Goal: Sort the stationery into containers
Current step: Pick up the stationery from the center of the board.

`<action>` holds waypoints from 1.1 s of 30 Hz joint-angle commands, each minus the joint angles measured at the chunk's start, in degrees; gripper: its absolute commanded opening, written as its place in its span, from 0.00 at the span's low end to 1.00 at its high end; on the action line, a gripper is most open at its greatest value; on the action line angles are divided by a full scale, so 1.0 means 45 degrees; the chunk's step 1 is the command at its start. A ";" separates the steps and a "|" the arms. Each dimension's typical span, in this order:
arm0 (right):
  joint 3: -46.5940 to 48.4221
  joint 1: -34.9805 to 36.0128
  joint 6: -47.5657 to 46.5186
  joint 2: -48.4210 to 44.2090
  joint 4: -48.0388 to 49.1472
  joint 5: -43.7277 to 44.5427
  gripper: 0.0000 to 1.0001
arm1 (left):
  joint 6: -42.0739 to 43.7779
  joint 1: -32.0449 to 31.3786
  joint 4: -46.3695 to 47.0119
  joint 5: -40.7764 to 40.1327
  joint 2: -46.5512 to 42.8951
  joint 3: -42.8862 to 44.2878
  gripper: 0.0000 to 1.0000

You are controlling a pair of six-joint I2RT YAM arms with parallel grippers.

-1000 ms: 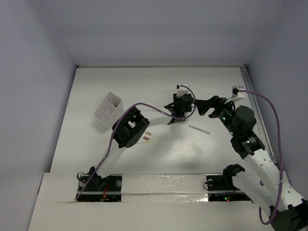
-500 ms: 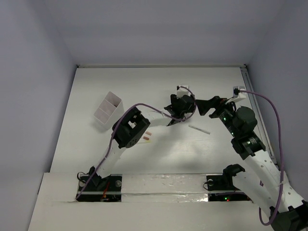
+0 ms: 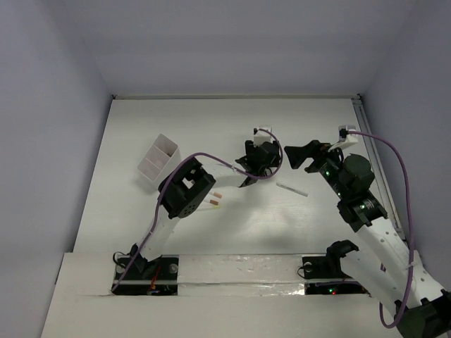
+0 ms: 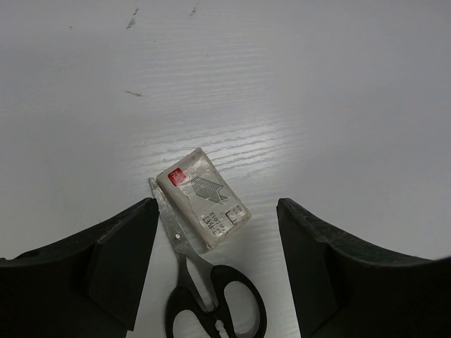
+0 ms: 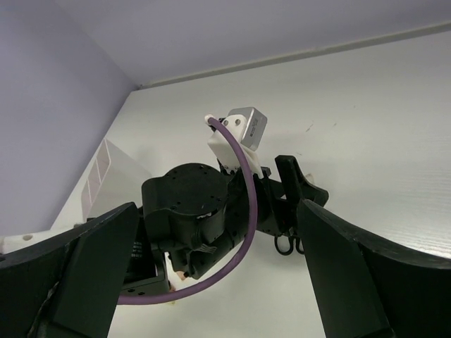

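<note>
While above scissors [image 4: 204, 289], left jaws partly open.

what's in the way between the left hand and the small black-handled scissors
Nothing blocks it: the open left hand hangs above the small black-handled metal scissors, fingers either side. A small beige rectangular block lies against the blade, so it might get caught too.
</note>
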 commanded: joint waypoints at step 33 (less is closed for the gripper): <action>0.0316 -0.0022 -0.0234 0.0002 0.0478 -0.0220 1.00 | -0.0158 0.0024 -0.0598 -0.0127 0.0561 0.1369 0.64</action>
